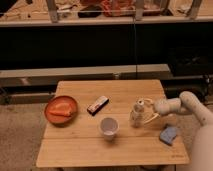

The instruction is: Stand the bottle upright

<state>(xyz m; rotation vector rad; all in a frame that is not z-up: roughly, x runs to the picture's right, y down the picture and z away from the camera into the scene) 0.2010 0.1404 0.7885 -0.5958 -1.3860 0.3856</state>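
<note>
One bottle [137, 113] stands upright, or nearly so, on the right half of the table [80, 150]. The gripper [148, 116] is against its right side, on an arm reaching in from the right edge. The gripper is open, not clamped on the bottle. Judgement: the open gripper is not steadying the bottle, which stands on its base. White cup [108, 126], blue sponge [169, 134], dark packet [98, 104] and orange plate [73, 104] sit apart from it.

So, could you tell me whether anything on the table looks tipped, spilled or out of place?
Nothing stands out. The bottle looks upright on the table, right of centre, with the gripper at its side. The cup sits upright, and no spill shows.
</note>
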